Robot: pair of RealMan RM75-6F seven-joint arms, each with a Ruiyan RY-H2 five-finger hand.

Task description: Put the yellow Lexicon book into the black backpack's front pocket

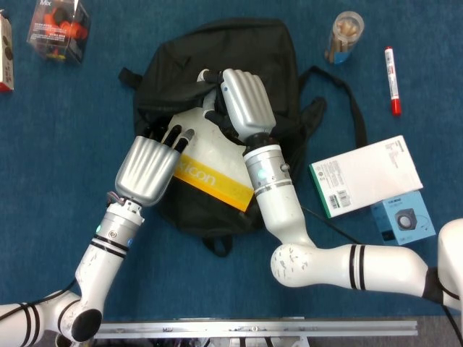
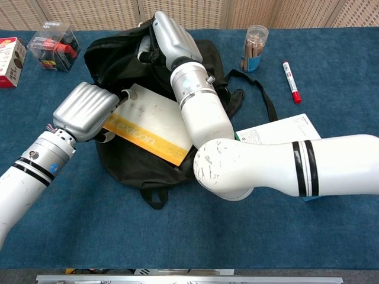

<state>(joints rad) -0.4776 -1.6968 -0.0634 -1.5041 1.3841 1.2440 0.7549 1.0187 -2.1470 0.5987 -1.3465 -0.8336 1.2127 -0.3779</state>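
Black fabric fills the middle of the blue-covered desk (image 1: 65,130): we see one black backpack (image 1: 260,50) lying flat, and the white and yellow Lexicon book (image 1: 213,173) rests on its front, its upper end tucked under the pocket's opening and its yellow band still outside. Our left hand (image 1: 148,168) lies on the book's left edge, fingers stretched toward the pocket mouth; we cannot tell whether it pinches the cover or only presses it. Our right hand (image 1: 246,105) sits over the top of the book at the opening, fingers curled down into the fabric, and what they grip is hidden beneath them.

One clear round jar (image 1: 343,35) holds brownish sticks. One clear plastic box (image 1: 59,29) holds red and black pieces, too small to name. One box (image 1: 6,54) is cut off at the left edge. We count one red marker (image 1: 391,70), one white flat carton (image 1: 365,176) and one light blue box (image 1: 404,220) beside it.
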